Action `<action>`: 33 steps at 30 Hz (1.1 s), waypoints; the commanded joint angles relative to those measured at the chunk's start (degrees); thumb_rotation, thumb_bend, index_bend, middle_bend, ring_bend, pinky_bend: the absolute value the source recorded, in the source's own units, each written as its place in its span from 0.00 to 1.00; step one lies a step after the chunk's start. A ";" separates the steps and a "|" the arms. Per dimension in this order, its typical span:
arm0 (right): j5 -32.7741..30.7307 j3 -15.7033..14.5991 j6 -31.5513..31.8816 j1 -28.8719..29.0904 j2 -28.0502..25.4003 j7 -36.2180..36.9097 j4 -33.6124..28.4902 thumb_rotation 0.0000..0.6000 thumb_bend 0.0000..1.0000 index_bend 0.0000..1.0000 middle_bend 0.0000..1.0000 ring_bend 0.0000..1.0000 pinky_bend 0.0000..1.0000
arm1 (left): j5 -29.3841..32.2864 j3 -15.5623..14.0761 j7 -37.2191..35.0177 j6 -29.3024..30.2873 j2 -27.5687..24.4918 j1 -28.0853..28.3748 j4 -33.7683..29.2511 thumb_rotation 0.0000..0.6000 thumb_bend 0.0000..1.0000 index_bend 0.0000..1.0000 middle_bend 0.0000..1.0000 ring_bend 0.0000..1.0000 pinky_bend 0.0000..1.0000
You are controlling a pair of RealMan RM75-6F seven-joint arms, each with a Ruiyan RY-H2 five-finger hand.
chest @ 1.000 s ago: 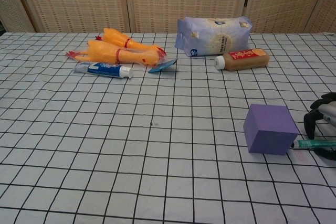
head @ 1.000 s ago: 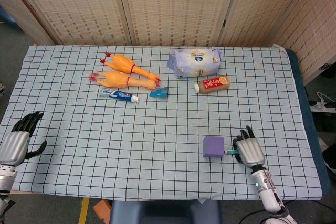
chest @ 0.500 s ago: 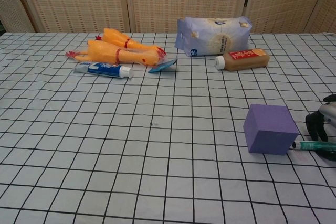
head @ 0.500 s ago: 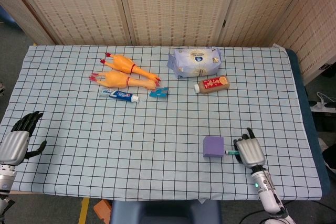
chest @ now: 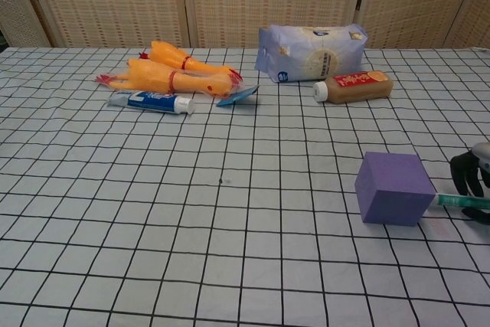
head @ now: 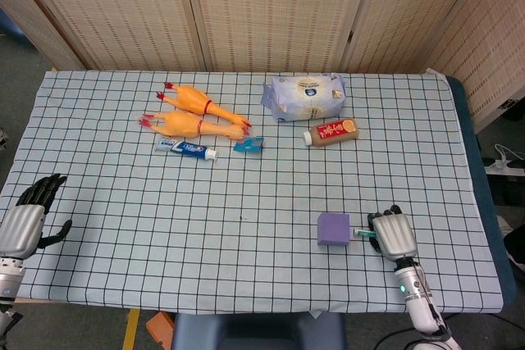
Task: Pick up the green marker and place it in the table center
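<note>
The green marker point(head: 359, 235) lies near the table's front right, its tip poking out beside a purple block point(head: 333, 228). In the chest view the marker point(chest: 458, 201) sticks out leftward toward the block point(chest: 393, 188), just above the cloth. My right hand point(head: 392, 235) has its fingers curled down over the marker and grips it. The chest view shows only the dark fingers point(chest: 468, 176) at the right edge. My left hand point(head: 25, 223) rests open at the front left edge, holding nothing.
Two rubber chickens point(head: 197, 114), a toothpaste tube point(head: 187, 148) and a small blue packet point(head: 248, 145) lie at the back left. A white-blue bag point(head: 304, 97) and a brown bottle point(head: 331, 131) lie at the back middle. The checked cloth point(head: 238, 219) covers the table.
My right hand's fingers have curled in over the marker, and the marker has risen slightly in the chest view. The left hand has not moved.
</note>
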State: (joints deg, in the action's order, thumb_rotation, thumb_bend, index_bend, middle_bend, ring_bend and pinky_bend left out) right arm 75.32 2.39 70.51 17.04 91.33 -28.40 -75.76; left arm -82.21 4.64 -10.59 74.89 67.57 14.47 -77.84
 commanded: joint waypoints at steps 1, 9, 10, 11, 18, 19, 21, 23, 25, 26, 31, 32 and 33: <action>1.63 0.21 1.48 -0.42 -1.23 2.93 -0.42 1.00 0.44 0.98 0.80 0.51 0.31 | 0.09 0.02 0.22 -0.09 0.08 0.05 -0.02 1.00 0.38 0.00 0.00 0.00 0.11; 2.96 -0.04 0.42 0.29 -2.36 4.02 -2.63 1.00 0.44 0.98 0.80 0.51 0.31 | 0.20 -0.09 0.86 -0.28 0.15 0.11 -0.24 1.00 0.38 0.00 0.00 0.00 0.12; 3.02 -0.01 0.20 0.46 -2.33 3.84 -2.80 1.00 0.44 0.98 0.80 0.51 0.31 | 0.20 -0.08 0.82 -0.30 0.12 0.11 -0.26 1.00 0.38 0.00 0.00 0.00 0.12; 3.07 0.04 -0.15 0.73 -2.30 3.60 -3.11 1.00 0.44 0.98 0.80 0.51 0.31 | 0.21 -0.08 0.76 -0.30 0.08 0.11 -0.27 1.00 0.38 0.00 0.00 0.00 0.11; 3.10 0.64 -2.31 2.75 -1.65 0.92 -5.04 1.00 0.44 0.98 0.80 0.51 0.31 | 0.12 -0.05 -0.07 -0.20 -0.13 0.08 -0.22 1.00 0.38 0.00 0.00 0.00 0.11; 3.03 0.82 -2.66 3.10 -1.48 0.59 -5.27 1.00 0.44 0.98 0.80 0.51 0.31 | 0.13 -0.05 -0.15 -0.26 -0.14 0.10 -0.18 1.00 0.38 0.00 0.00 0.00 0.12; 2.78 1.29 -3.62 4.04 -1.04 -0.31 -5.81 1.00 0.44 0.98 0.80 0.51 0.31 | 0.15 -0.06 -0.30 -0.38 -0.15 0.15 -0.12 1.00 0.38 0.00 0.00 0.00 0.11; 2.27 1.89 -4.77 5.14 -0.49 -1.48 -6.38 1.00 0.44 0.98 0.80 0.51 0.31 | 0.20 -0.06 -0.48 -0.55 -0.16 0.21 -0.04 1.00 0.38 0.00 0.00 0.00 0.11; 1.78 2.42 -5.85 6.17 0.05 -2.52 -6.83 1.00 0.44 0.98 0.80 0.51 0.31 | 0.30 -0.03 -0.61 -0.70 -0.19 0.26 0.00 1.00 0.38 0.00 0.00 0.00 0.11; 1.35 2.71 -6.66 6.86 0.40 -3.27 -7.12 1.00 0.44 0.98 0.80 0.51 0.31 | 0.34 -0.01 -0.70 -0.74 -0.20 0.26 0.03 1.00 0.38 0.00 0.00 0.00 0.11; -0.49 3.69 -9.35 9.32 1.53 -6.15 -8.28 1.00 0.44 0.98 0.80 0.51 0.31 | 0.45 0.07 -1.16 -0.69 -0.29 0.22 0.18 1.00 0.38 0.00 0.00 0.00 0.11; -0.78 3.91 -9.55 9.75 1.72 -6.66 -8.58 1.00 0.44 0.98 0.80 0.51 0.31 | 0.44 0.08 -1.33 -0.67 -0.34 0.21 0.23 1.00 0.38 0.00 0.00 0.00 0.11; -0.92 4.02 -9.58 9.98 1.82 -6.99 -8.81 1.00 0.44 0.98 0.80 0.51 0.31 | 0.44 0.11 -1.45 -0.63 -0.36 0.20 0.27 1.00 0.38 0.00 0.00 0.00 0.11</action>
State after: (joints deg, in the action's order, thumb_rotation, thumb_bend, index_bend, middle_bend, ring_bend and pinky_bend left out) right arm 74.59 6.19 61.12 26.79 92.93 -35.09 -84.31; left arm -81.77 4.73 -12.02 74.25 67.23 14.68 -77.58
